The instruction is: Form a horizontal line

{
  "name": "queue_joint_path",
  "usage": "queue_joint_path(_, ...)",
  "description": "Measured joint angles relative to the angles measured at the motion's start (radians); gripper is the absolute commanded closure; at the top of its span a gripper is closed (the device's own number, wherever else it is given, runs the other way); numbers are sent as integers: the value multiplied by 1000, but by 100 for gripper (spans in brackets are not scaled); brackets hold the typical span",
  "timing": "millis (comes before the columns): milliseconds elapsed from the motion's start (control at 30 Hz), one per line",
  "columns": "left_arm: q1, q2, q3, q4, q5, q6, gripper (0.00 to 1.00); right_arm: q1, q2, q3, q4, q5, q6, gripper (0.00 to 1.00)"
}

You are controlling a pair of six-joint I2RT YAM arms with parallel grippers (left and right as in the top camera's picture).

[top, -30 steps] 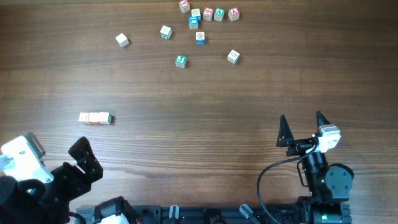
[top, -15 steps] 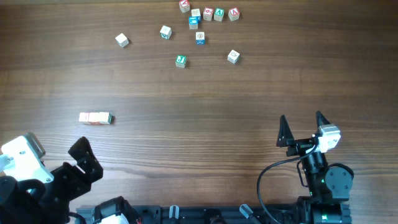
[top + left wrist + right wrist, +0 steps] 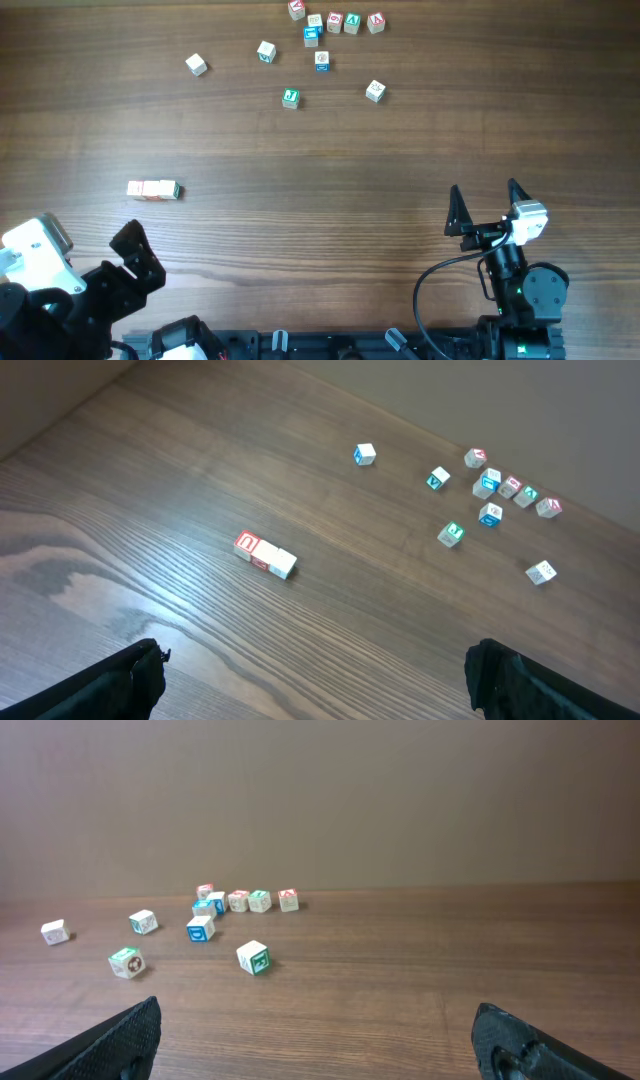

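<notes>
You've got a mostly bare desk to work on. Both arms sit back at its near edge, the left gripper by the near-left corner and the right gripper right of ctr. Each has its jaws spread wide w/ nothing btwn them. The loose cubes lie scattered along the middle of the far edge, some touching, some apart. The horizontal line lies well apart from them, toward the left edge and nearer the near edge than the far one. It is three pale cubes touching side by side, w/ red marks showing in the left wrist view. I'd judge the step in hand is fetching one more cube to lengthen it, tho the row may already count as done. If you add one, use the left arm, since the row is on its side. Take the lone white cube, which is closest to the row and has bare wood all round. Come down from above w/ jaws square to two opposite faces, close gently and lift. Lower it just beside one end of the row, in line w/ it, and nudge till it touches. Approach along the row's axis, not across, else a finger may knock the three askew. Open fully and rise straight up.
</notes>
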Motion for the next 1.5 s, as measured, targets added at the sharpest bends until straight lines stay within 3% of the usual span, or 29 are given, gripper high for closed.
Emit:
queue_joint_path(900, -13, 0, 0, 0, 0, 0, 0, 0, 0, 0, 0, 0, 0, 0)
queue_joint_path(1300, -129, -7, 0, 0, 0, 0, 0, 0, 0, 0, 0, 0, 0, 0)
queue_joint_path(1500, -197, -95, -1, 23, 0, -2, 0, 0, 0, 0, 0, 0, 0, 0)
